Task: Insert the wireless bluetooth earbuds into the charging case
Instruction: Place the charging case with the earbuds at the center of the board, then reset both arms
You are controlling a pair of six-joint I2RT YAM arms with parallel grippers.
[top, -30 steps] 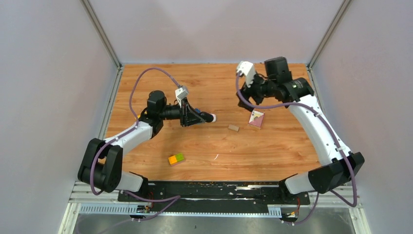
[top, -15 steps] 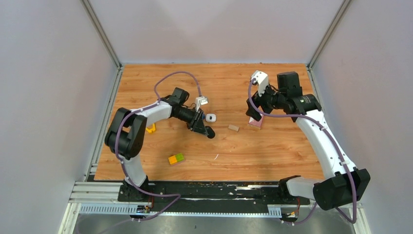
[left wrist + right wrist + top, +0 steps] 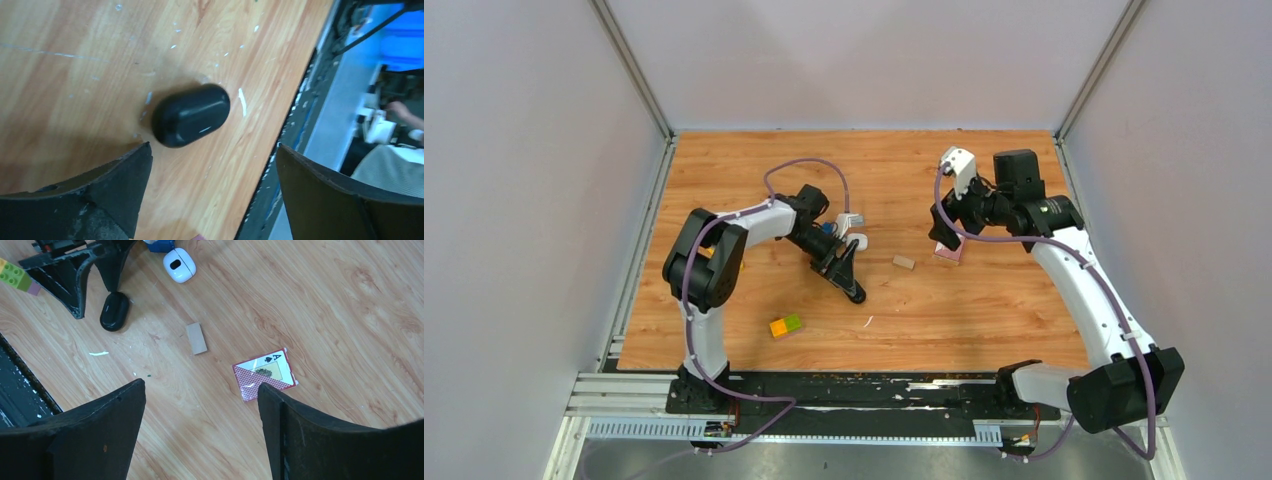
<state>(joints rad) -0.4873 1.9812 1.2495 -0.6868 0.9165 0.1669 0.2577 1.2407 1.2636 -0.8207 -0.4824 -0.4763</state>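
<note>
A black pill-shaped charging case (image 3: 191, 115) lies closed on the wood, also in the top view (image 3: 857, 296) and the right wrist view (image 3: 114, 311). My left gripper (image 3: 214, 146) is open, its fingertips just short of the case and not touching it (image 3: 848, 272). A white rounded charging case (image 3: 179, 265) sits behind the left gripper (image 3: 856, 240). My right gripper (image 3: 200, 387) is open and empty above the playing card, hovering at the right (image 3: 945, 236). The earbuds are not in view.
A playing card (image 3: 265, 374) lies beside the right finger and is half hidden in the top view (image 3: 951, 252). A small wooden block (image 3: 904, 262) sits between the arms. A green-and-orange toy block (image 3: 786, 325) and a thin white sliver (image 3: 867, 321) lie nearer the front edge.
The left gripper swung toward the front with the black case, then opened; the case now lies free on the wood. The right arm came down toward the card, then held still.
</note>
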